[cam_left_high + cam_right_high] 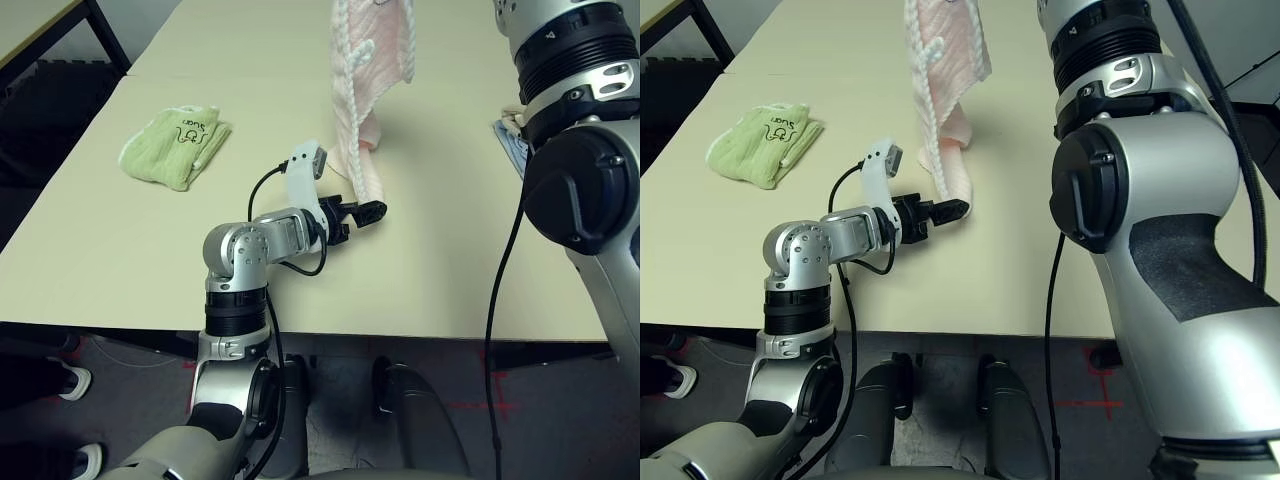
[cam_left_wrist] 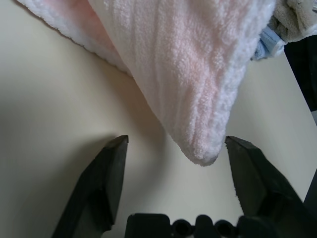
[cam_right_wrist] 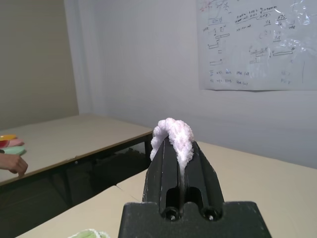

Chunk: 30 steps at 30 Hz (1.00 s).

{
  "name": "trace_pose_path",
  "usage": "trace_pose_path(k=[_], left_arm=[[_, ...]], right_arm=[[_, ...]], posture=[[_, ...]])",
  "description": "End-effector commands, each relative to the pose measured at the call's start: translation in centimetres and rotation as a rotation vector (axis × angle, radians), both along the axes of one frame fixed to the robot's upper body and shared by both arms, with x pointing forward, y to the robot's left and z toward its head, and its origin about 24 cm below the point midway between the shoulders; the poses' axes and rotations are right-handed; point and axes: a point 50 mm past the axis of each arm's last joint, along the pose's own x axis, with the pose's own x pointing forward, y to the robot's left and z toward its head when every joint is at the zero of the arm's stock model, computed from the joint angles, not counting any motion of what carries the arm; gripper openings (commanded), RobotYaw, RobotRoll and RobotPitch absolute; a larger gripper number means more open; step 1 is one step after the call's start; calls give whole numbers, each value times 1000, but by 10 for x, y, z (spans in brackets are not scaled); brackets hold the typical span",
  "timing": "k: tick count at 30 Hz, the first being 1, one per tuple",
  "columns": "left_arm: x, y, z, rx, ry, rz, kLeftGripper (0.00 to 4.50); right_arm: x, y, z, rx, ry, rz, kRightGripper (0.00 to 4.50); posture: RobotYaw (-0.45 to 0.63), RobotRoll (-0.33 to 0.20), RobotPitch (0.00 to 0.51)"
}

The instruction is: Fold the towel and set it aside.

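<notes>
Left gripper (image 1: 358, 214) sits low over the table (image 1: 120, 240), fingers (image 2: 106, 183) apart, straddling the towel's (image 1: 362, 150) hanging bottom corner without touching it. Light green towel (image 1: 175, 145) lies bunched well to the left, out of play. Pink towel hangs in a column from up high, lower end draped on the table. Right gripper (image 3: 178, 148) is clamped shut on the top edge, looped trim bulging out between the fingers. Risk: only the corner tip sits between the left fingers, so closing may pinch air or one thin layer; the terry could slip and the fold go crooked.
</notes>
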Motion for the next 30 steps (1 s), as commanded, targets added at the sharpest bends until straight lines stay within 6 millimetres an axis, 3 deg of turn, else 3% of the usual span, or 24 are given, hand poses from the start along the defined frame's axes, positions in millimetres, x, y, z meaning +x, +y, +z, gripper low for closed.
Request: trace_pose_path(k=[1, 7, 14, 16, 20, 22, 24, 26, 30], left_arm=[[-2, -4, 0, -19, 15, -20, 2384], [-4, -8, 4, -38, 16, -29, 123], [-9, 0, 3, -18, 20, -38, 31], [-9, 20, 4, 20, 7, -9, 31], [-10, 90, 18, 183, -93, 103, 31], [-8, 117, 31, 242, -148, 158, 31], [-3, 149, 58, 366, -278, 234, 31], [1, 168, 82, 439, -381, 291, 31], [12, 184, 114, 504, -532, 382, 31]], right_arm=[[-2, 0, 6, 7, -16, -1, 0], [-2, 1, 5, 7, -15, 1, 0], [-1, -1, 4, 5, -12, -5, 0], [1, -10, 0, 2, -4, -28, 0], [10, -51, -15, 7, 28, -126, 0], [13, -71, -27, 6, 44, -162, 0], [13, -95, -51, -13, 53, -82, 0], [12, -115, -75, -45, 71, -36, 0], [9, -145, -108, -84, 130, -44, 0]], posture=[[97, 0, 201], [98, 0, 197], [99, 0, 193], [98, 0, 194], [94, 0, 200], [93, 0, 204], [97, 0, 207], [95, 0, 209], [85, 0, 215]])
